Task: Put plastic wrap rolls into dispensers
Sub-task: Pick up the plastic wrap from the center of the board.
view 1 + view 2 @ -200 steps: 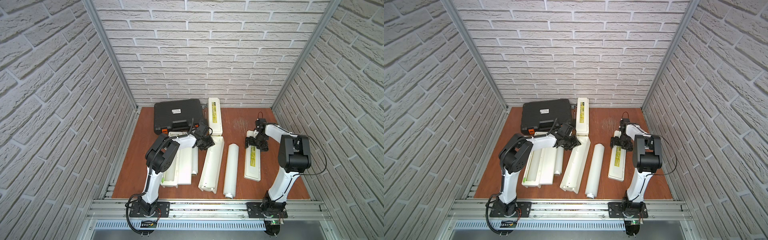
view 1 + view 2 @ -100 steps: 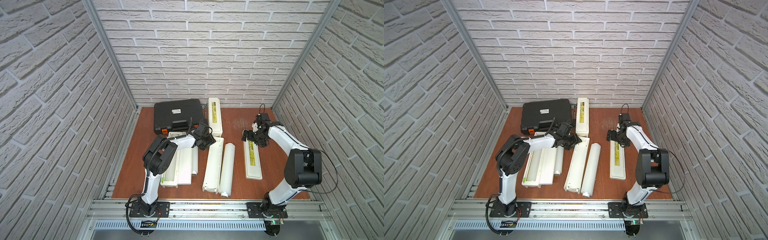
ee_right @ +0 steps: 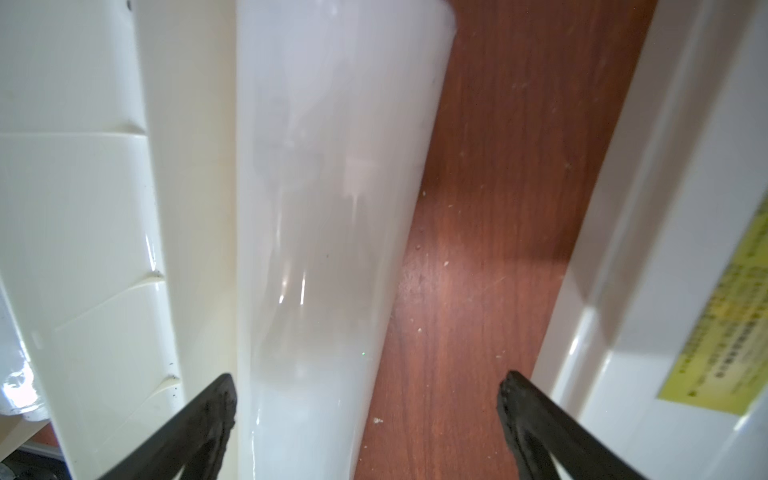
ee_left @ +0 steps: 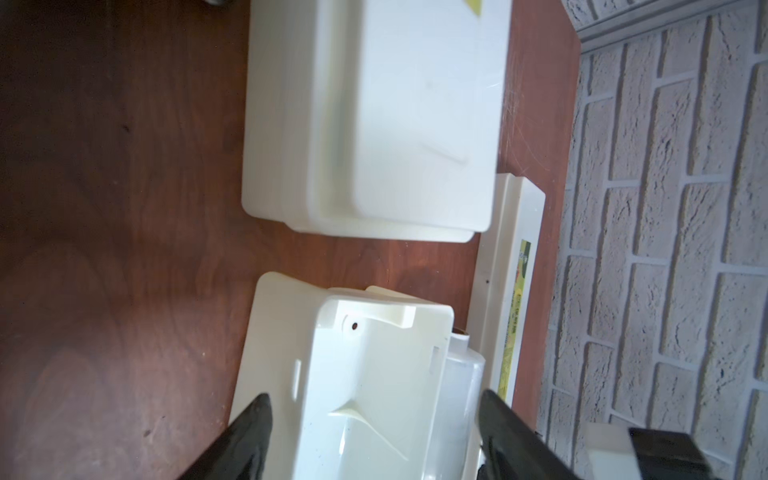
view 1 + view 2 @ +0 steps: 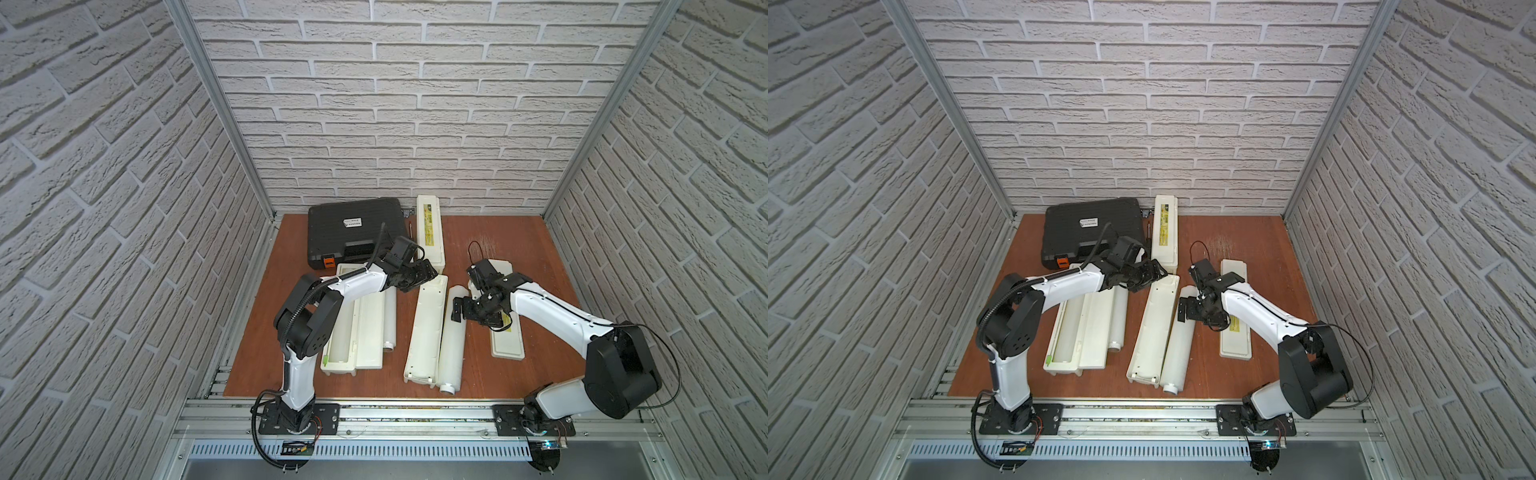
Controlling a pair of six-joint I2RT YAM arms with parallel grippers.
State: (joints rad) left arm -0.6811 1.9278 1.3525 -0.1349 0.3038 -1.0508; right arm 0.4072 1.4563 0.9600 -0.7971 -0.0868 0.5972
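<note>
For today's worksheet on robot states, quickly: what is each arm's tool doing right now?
Left tool: open, straddling the end of a dispenser, not clamped on it.
Right tool: open, holding nothing, with a plastic wrap roll beside one finger.

White brick-pattern walls on three sides, aluminium corner posts, reddish-brown wooden tabletop, even light.

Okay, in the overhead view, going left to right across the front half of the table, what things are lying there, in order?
Open dispenser → plastic wrap roll right beside it → middle dispenser → second roll lying against it → closed dispenser with the yellow-green label.
</note>
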